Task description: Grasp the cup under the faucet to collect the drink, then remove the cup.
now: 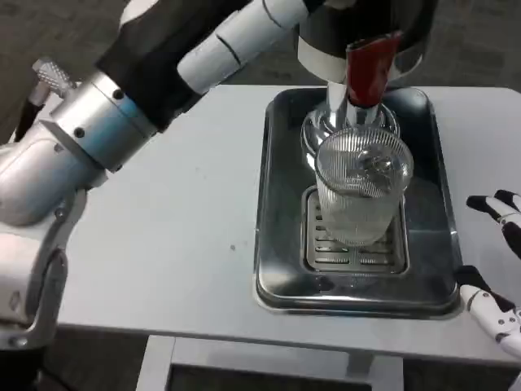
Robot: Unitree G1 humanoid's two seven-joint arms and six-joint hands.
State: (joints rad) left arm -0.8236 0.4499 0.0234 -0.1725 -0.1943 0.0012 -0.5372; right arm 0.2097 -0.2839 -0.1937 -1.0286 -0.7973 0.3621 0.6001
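I see the cup, a clear ribbed glass, standing upright on the slotted drain grate in the steel drip tray. Its long axis runs vertical and its open mouth faces up, toward my camera, so the rim reads as a wide ring above a narrower base. It sits directly below the faucet, whose chrome spout comes down just behind the rim. The red tap lever stands above that, mounted on the dark dispenser body at the top edge. Nothing grips the cup; it stands free on the grate.

The tray rests on the white table, toward its right half.

My left arm crosses the upper left, silver forearm low and the black and white part reaching up toward the dispenser. The left hand is cut off by the top edge near the dispenser, so I cannot tell how its fingers lie or whether they hold anything.

My right hand shows at the right edge, beside the tray and apart from the cup. Its fingers are spread and hold nothing, with black tips pointing in toward the tray
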